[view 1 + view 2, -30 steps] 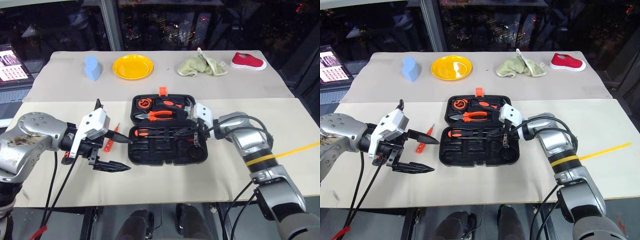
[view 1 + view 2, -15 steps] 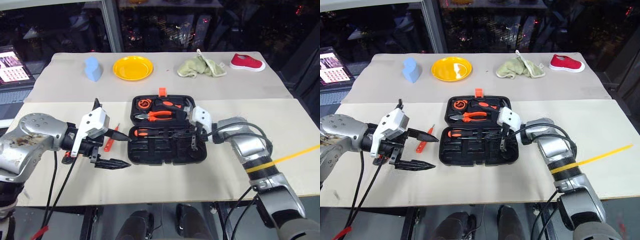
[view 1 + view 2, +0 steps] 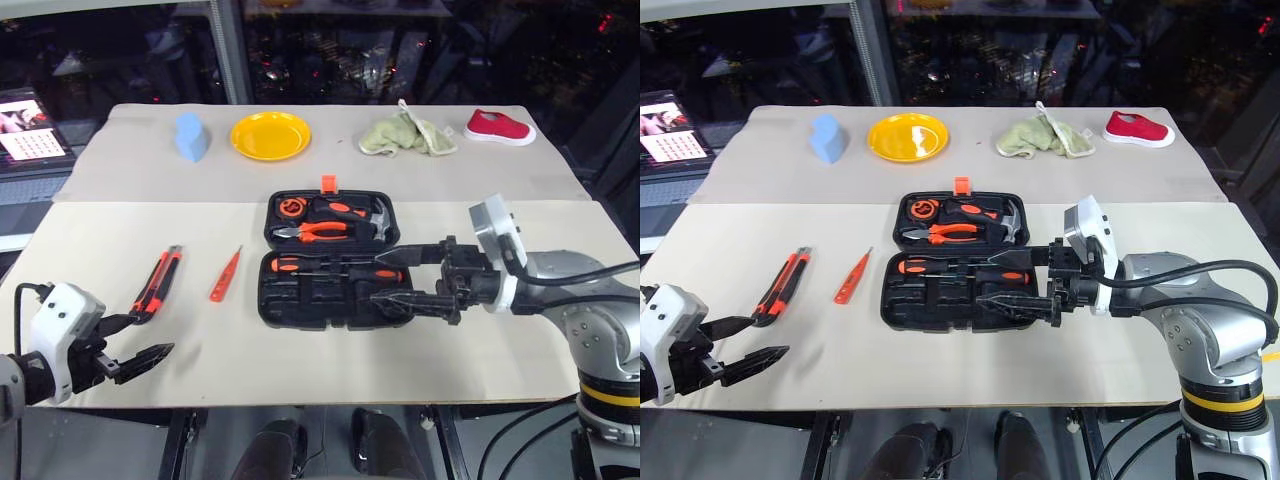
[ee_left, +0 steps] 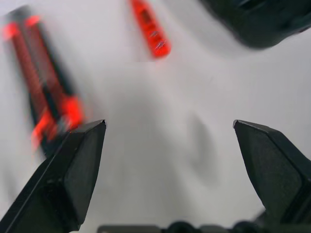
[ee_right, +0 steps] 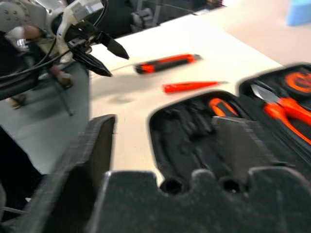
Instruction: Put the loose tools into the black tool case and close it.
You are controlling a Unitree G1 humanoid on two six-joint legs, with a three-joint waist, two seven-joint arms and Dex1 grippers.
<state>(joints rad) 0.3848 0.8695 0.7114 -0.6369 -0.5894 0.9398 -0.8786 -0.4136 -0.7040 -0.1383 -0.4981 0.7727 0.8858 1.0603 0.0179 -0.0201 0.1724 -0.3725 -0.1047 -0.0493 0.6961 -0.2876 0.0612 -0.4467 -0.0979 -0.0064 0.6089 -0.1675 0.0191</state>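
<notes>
Black tool case [image 3: 330, 262]: open for loading; utility knife [image 3: 158, 282], tester screwdriver [image 3: 225, 274] lie loose left of it; left pincer [image 3: 135, 341], right pincer [image 3: 400, 287]: both spread, empty.

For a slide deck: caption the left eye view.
Open right gripper over the open tool case; utility knife and tester screwdriver lie loose on the table.

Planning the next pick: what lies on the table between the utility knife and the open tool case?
The slim orange tester screwdriver lies between the utility knife and the black tool case, seen in both eye views.
</notes>
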